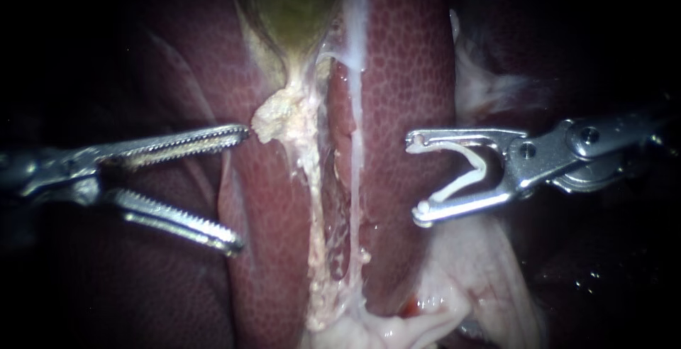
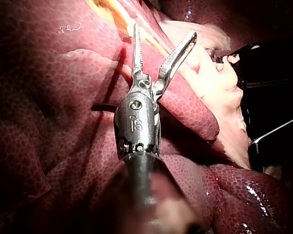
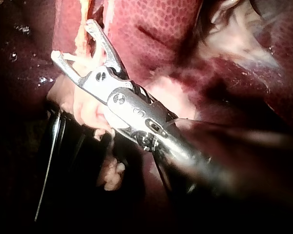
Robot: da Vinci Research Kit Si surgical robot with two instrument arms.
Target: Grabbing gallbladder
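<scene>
Gallbladder [image 1: 294,1]: greenish, far centre, between liver [image 1: 404,72] lobes.
Left instrument [image 1: 241,188]: toothed jaws apart, empty; upper tip just beside pale tissue [image 1: 280,118].
Right instrument [image 1: 416,176]: jaws spread wide, holding a white clip [image 1: 481,172].

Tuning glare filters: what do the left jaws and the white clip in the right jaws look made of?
The left instrument has jaws of polished metal, judging by bright glints along the serrated teeth. The clip looks like plastic: matte white, no mirror glint, though unsure.
</scene>
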